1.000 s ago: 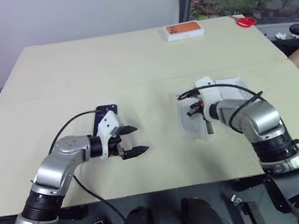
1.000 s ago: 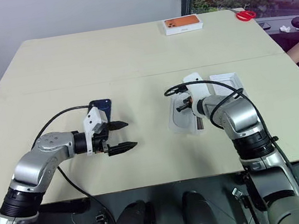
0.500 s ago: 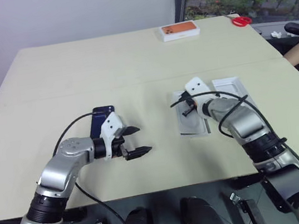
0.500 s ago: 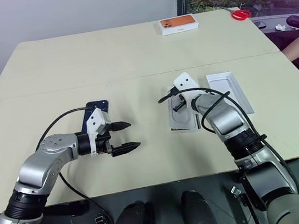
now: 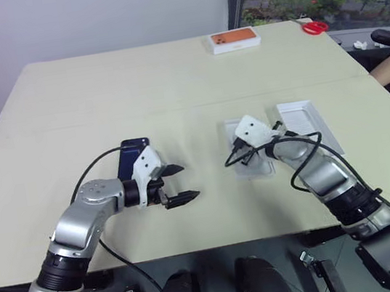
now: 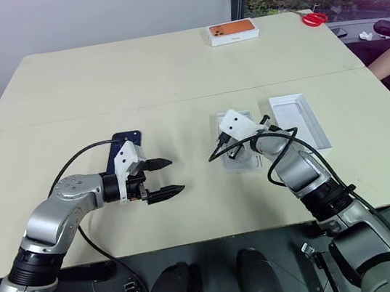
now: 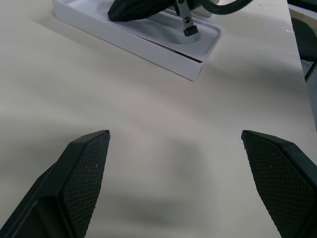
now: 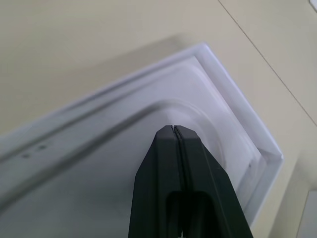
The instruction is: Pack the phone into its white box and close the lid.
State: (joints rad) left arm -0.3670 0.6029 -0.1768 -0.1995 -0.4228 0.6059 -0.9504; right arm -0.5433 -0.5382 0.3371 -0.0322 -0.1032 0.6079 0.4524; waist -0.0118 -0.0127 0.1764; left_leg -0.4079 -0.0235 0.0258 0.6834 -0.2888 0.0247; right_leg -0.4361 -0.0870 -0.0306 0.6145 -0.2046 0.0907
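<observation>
Left eye view: my left pincer (image 5: 179, 184) hangs at lower left of centre above the tabletop (image 5: 170, 76), its two black fingers spread wide with nothing between them. The phone (image 5: 131, 154) lies flat just behind it, face down, not yet lifted. I judge the wide spread to be readiness for a grasp across the phone's short sides. Right of centre, my right arm's white wrist housing covers part of a thin white insert (image 5: 253, 158) with a moulded recess. Further right lies a shallow white tray (image 5: 308, 123), open side up; whether it is the box or the lid I cannot tell here. An orange-topped box (image 5: 235, 39) and red scissors (image 5: 317, 26) sit at the far upper right, well apart.

Right eye view: same layout; the tray's darker inner panel reads more plainly.

Left wrist view: it confirms the empty gap between my left fingers and shows the insert's raised edge with my right pincer resting in it.

Right wrist view: my right pincer (image 8: 174, 130) is pressed fully together, gripping nothing, tips over the insert's oval recess. I judge the insert must be cleared before packing.
</observation>
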